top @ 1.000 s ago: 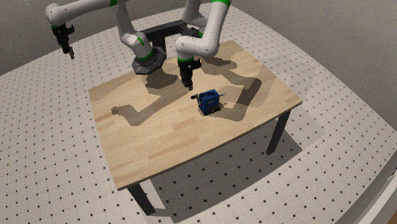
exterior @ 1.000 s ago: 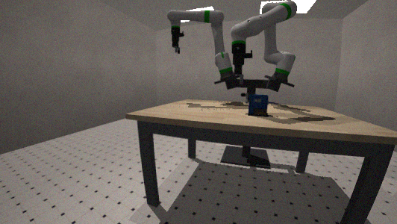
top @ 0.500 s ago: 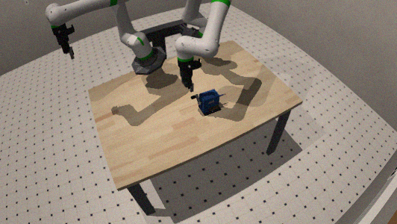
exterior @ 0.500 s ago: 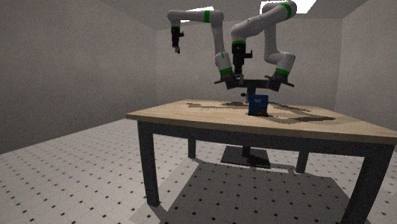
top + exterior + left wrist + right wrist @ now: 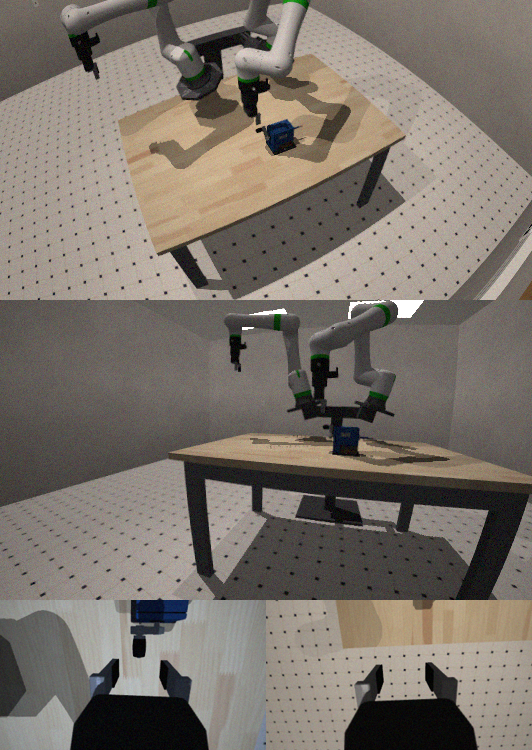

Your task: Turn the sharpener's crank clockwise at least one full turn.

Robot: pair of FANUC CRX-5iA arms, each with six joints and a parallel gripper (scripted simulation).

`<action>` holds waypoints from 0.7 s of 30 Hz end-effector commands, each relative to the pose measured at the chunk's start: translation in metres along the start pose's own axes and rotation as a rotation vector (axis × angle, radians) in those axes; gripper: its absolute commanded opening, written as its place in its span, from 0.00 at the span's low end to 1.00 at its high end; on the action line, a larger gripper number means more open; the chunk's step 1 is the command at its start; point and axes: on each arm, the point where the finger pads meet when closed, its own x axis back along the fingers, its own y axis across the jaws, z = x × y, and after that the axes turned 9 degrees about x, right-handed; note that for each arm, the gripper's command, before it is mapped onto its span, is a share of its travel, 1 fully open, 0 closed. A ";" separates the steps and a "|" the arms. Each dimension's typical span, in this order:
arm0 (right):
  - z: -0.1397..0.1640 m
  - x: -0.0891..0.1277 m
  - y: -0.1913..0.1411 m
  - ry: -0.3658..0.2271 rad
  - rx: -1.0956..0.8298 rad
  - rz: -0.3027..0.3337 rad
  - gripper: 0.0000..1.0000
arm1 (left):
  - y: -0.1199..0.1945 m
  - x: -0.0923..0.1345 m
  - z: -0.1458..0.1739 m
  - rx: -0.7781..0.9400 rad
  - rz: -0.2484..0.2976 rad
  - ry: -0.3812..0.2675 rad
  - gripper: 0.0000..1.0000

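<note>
As we look down from the top view, sharpener [image 5: 281, 136] [image 5: 346, 440] [image 5: 162, 610]: one, blue, upright on the wooden table [image 5: 210, 200] [image 5: 260, 461] [image 5: 217, 717] [image 5: 466, 623], a little toward 3 o'clock from the table's middle.
Crank [image 5: 266, 133] [image 5: 330, 432] [image 5: 145, 630]: one, grey, on the sharpener's 9 o'clock side as we see it from the top; we cannot tell its turn count.
Knob [image 5: 259, 130] [image 5: 326, 427] [image 5: 139, 647]: one, black, at the crank's outer end; in the left wrist view we find it at 12 o'clock from the fingers, just beyond them and outside their gap.
Thin rod [image 5: 297, 127]: one, pointing toward 3 o'clock from the sharpener in the top view.
Left gripper [image 5: 255, 118] [image 5: 321, 406] [image 5: 140, 674]: one, spread wide, nothing pinched; we place it above the table, near 10 o'clock from the sharpener.
Right gripper [image 5: 95, 73] [image 5: 237, 367] [image 5: 404, 678]: one, spread wide, unloaded, hanging past the table's 10 o'clock corner, well apart from the sharpener.
</note>
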 end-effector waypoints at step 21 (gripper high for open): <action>0.000 0.001 0.000 -0.002 0.000 0.001 1.00 | 0.000 -0.008 0.000 0.003 -0.002 0.002 0.97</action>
